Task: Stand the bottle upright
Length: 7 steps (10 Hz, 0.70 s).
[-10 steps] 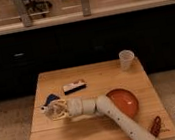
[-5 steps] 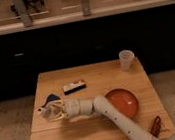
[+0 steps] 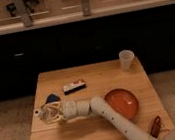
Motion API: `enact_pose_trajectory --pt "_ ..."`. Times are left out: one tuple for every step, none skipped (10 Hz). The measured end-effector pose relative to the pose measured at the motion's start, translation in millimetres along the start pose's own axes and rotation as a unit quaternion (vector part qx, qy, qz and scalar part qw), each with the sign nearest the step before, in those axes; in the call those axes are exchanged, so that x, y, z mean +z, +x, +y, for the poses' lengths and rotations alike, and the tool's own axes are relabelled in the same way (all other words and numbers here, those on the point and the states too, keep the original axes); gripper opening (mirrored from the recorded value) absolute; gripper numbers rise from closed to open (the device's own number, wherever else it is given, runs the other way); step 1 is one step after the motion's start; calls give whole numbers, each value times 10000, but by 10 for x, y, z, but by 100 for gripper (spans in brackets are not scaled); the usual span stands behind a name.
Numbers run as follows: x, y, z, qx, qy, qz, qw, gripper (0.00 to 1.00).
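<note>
Across your table [image 3: 92, 134] the arm [image 3: 115, 118] has edged slightly leftward. The gripper [image 3: 53, 113] stays clamped on the bottle [image 3: 44, 112] near the left edge. It lies sideways, cap [image 3: 37, 113] pointing left, so you still have to stand it up.

No text is legible on the packet [image 3: 74, 87] or the bottle [image 3: 41, 113] held in the gripper [image 3: 52, 113] at the table's [image 3: 96, 72] left.

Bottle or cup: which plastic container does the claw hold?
The small clear bottle, in the shut gripper at the table's front left; the white cup stands apart, back right.
</note>
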<state>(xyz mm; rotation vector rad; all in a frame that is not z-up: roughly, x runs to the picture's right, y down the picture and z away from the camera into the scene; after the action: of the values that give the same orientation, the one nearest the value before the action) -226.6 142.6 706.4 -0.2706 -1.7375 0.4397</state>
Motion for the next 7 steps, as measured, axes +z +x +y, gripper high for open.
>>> enact_pose_trajectory --pt "22 11 11 16 -19 -15 10000 0" --pt "39 28 16 40 -25 -34 10000 0" --pt "51 42 23 60 -35 -49 10000 0" --pt "63 54 32 77 -49 -62 9999 0" --pt "75 78 42 111 -57 -85 9999 0" --pt "76 87 45 124 -57 -94 9999 0" --pt "78 99 49 139 -58 -105 9998 0"
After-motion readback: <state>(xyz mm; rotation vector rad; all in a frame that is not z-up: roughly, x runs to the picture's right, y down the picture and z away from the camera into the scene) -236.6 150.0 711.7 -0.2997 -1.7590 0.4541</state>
